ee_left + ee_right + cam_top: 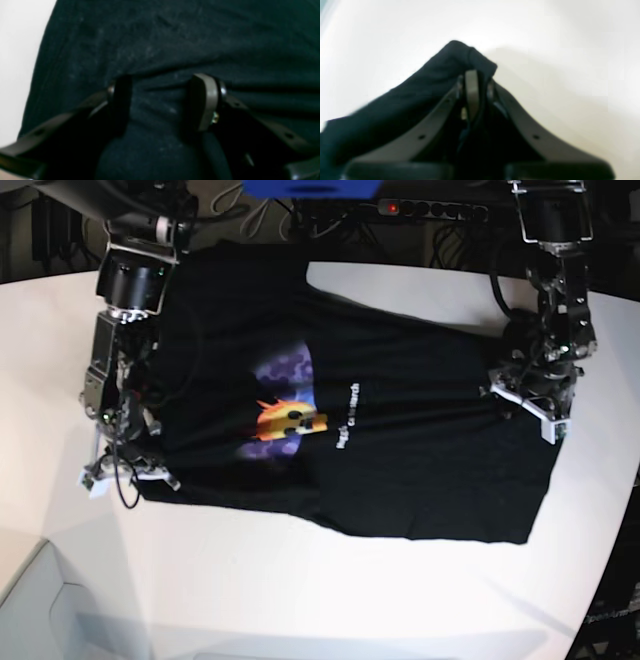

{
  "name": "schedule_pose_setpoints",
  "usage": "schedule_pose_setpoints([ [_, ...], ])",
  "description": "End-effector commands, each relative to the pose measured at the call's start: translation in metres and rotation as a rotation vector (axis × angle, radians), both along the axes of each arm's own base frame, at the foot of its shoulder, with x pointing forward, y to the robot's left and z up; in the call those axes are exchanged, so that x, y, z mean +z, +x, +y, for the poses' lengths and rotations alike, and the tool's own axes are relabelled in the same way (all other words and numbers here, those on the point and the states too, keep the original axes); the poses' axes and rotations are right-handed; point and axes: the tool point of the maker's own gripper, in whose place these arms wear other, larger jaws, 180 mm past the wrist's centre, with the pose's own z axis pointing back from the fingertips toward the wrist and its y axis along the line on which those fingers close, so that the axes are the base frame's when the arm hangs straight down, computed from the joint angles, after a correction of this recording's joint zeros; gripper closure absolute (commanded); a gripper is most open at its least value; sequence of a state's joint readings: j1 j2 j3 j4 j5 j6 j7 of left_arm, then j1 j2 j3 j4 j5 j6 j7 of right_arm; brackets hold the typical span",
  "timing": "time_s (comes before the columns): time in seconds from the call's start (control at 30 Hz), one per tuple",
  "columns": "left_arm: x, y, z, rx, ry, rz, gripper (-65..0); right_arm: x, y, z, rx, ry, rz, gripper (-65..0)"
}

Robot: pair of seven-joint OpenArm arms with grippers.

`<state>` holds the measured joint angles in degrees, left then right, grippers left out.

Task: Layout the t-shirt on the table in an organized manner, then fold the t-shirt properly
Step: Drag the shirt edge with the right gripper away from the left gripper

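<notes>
Black cloth: t-shirt [400, 450] spread print-up across the white tabletop [250, 580], lying sideways in the base view; wrinkled, not flat everywhere.
Print: orange-yellow figure [290, 420] on purple shapes, small white text [346, 416] beside it, near the middle of the shirt.
Shirt edges: lower edge runs roughly straight from the base view's left to its lower right; the far-side cloth reaches toward the tabletop's back edge.
Left gripper [165, 105]: fingers [205, 102] spread well apart, held just above dark fabric; a low fold of cloth sits between them, not pinched. Bare tabletop shows at that view's left edge [15, 62].
Left gripper, base view [528, 395]: over the shirt's edge at the right side of that view.
Right gripper [473, 85]: fingers closed together, a peak of black cloth [460, 57] bunched at the tips and trailing off to the lower left of the wrist view. White tabletop all around it.
Right gripper, base view [125, 465]: at the shirt's edge on the left of that view, raised clear of the tabletop.
Focus: both wrist views are blurred; fine detail of the grip contact is not readable.
</notes>
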<state>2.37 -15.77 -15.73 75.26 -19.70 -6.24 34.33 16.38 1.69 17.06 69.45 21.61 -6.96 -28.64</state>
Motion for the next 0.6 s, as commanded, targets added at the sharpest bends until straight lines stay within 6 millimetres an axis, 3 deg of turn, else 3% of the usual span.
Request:
schedule_pose_setpoints([
  [0.0, -0.012, -0.015, 0.001, 0.001, -0.007, 0.082, -36.7, 0.033, 0.015, -0.011, -0.019, -0.032, -0.094, 0.0],
  [0.3, -0.013, -0.016, 0.0, 0.001, -0.01, 0.083, -36.7, 0.029, 0.009, -0.005, 0.01, -0.004, -0.05, 0.0],
  [0.57, -0.011, -0.015, -0.001, 0.001, -0.016, 0.077, -36.7, 0.029, 0.008, -0.001, 0.023, 0.014, -0.031, -27.4],
])
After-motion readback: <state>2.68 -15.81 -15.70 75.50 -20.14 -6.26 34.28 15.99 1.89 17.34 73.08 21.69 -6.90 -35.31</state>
